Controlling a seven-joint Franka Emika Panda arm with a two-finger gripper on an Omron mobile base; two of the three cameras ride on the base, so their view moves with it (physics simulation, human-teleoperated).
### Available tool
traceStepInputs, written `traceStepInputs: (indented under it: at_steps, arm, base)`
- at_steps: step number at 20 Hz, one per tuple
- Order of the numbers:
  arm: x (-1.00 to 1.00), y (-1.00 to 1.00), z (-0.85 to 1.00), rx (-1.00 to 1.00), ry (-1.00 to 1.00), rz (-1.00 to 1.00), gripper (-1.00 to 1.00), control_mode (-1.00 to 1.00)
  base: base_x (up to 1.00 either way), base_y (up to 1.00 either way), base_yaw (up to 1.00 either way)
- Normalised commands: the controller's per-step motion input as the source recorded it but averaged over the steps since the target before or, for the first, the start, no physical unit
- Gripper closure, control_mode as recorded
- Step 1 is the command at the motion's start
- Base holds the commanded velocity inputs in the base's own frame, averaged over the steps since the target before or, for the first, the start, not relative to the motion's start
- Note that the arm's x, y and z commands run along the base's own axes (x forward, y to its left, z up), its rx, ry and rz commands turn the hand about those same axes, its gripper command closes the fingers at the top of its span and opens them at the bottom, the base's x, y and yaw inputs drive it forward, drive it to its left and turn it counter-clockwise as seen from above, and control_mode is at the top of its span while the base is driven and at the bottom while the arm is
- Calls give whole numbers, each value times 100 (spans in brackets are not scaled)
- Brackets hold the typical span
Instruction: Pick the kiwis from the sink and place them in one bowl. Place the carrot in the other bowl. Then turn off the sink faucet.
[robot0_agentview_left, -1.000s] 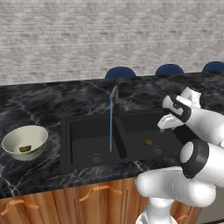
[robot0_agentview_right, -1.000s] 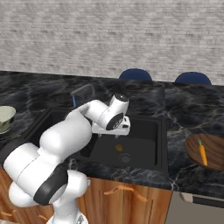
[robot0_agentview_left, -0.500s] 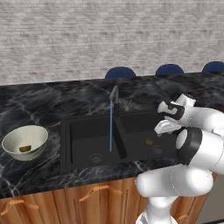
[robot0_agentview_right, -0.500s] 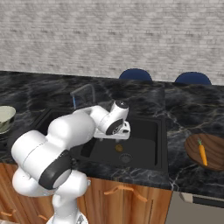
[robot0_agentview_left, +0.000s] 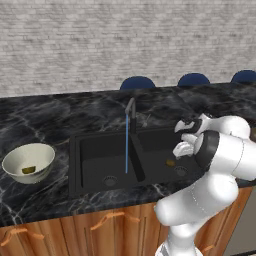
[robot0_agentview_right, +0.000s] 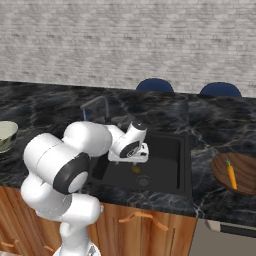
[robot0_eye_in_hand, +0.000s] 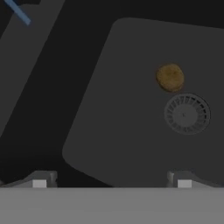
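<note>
Countertop of black marble runs across the scene, and at its far left sits the off-white bowl (robot0_agentview_left: 29, 162) with the yellow-green kiwi (robot0_agentview_left: 28, 170) already lying inside it. Next to the right is the black double sink (robot0_agentview_left: 90, 165), where the dark faucet (robot0_agentview_left: 131, 111) stands behind the divider and drops a thin blue water stream (robot0_agentview_left: 126, 145) into the left basin, so the tap is on. In the right basin the brown kiwi (robot0_agentview_left: 170, 162) rests on the floor, just beside the round drain (robot0_agentview_left: 180, 171). Above that basin hangs the gripper (robot0_agentview_left: 183, 138), its fingers spread wide and holding nothing. In the hand view the brown kiwi (robot0_eye_in_hand: 170, 78) lies off-centre, ahead of the right fingertip (robot0_eye_in_hand: 183, 179) rather than between the two tips, touching or nearly touching the drain's rim. The fruit is almost round, so its long axis hardly matters; the hand likely needs to shift sideways toward it and then lower. At the far right, the brown bowl (robot0_agentview_right: 247, 172) holds the carrot (robot0_agentview_right: 231, 174).
</note>
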Motion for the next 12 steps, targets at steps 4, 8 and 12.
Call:
traceStepInputs:
  at_steps: [4,8,12]
  arm:
    - [35,0,-29,0,0,0,-100,-100]
    - [31,-3,-29,0,0,0,-100,-100]
    - [23,-15,-31,0,0,0,-100,-100]
  base:
    - [0,0,0]
    - [0,0,0]
    - [0,0,0]
